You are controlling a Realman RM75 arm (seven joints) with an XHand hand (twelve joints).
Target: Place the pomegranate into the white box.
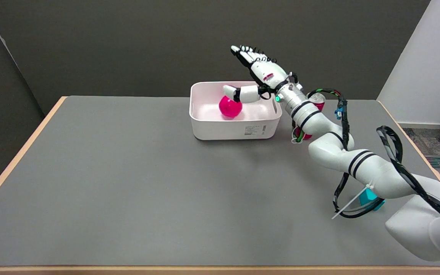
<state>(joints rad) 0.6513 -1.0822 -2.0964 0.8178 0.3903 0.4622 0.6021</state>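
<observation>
The pomegranate point(230, 106) sits inside the white box point(235, 131), just below the thumb of the right hand point(260, 72). The fingers point(245, 51) are spread straight and released, rising up and away from the fruit, so the hand seems free to lift clear.

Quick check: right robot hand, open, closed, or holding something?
Right robot hand: open, fingers spread above the white box; pomegranate lies inside, released.

The right hand point(256, 72) is white with black joints and a small red marking on its back. Behind it, a green light point(277, 98), black-banded white arm point(338, 152), and looping black cables point(343, 122).
</observation>
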